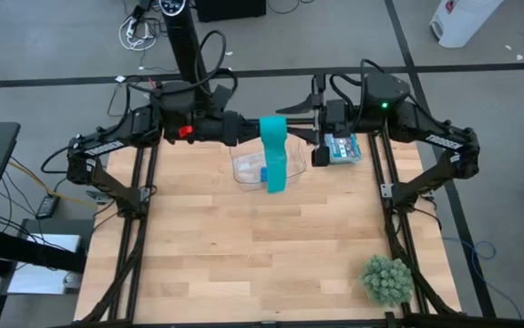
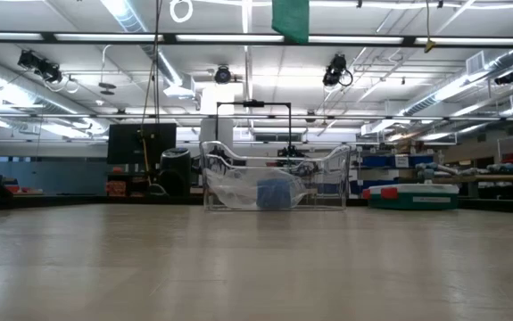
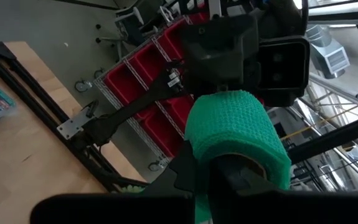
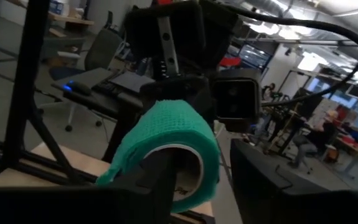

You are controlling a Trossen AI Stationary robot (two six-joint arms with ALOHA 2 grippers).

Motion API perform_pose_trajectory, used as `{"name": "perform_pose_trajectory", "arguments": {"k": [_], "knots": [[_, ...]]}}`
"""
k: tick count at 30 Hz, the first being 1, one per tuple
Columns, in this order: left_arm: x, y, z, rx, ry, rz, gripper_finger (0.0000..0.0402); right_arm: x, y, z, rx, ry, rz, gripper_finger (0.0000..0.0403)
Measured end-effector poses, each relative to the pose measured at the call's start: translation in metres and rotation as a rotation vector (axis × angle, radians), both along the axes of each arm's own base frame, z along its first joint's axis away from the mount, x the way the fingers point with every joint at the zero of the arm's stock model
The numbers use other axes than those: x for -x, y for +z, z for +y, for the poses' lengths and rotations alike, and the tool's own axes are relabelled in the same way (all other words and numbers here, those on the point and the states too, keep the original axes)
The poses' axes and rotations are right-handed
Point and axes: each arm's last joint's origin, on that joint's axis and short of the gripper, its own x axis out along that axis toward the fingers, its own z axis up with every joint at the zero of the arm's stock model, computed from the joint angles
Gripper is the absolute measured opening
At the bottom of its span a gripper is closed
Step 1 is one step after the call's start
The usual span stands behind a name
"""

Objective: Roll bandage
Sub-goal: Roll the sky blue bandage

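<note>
Bandage [image 1: 273,150], teal and loosely woven, is held up between my two grippers above the back of the wooden surface [image 1: 243,246], its free end hanging down as a ribbon over a clear plastic bin [image 1: 252,167]. My left gripper [image 1: 243,128] is clamped on the roll's core. My right gripper [image 1: 309,128] has one finger through the core, partly parted. A small green plant [image 1: 387,279] sits at the front right corner.
</note>
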Motion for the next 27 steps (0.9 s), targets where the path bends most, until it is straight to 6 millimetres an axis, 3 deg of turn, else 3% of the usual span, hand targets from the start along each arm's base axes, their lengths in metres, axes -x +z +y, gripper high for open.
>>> {"name": "perform_pose_trajectory", "arguments": {"k": [9,20,27], "knots": [[0.0,0.0,0.0,-0.073,0.008,0.008,0.0026,0.0,0.0,-0.001,-0.065,0.044,-0.001,0.001],[-0.001,0.008,0.0,-0.355,0.025,-0.068,0.0124,0.01,0.007,-0.002,-0.192,0.147,-0.023,0.0001],[0.007,0.014,0.001,-0.427,0.044,-0.089,0.0184,0.034,0.019,0.001,-0.275,0.176,-0.059,0.0]]}}
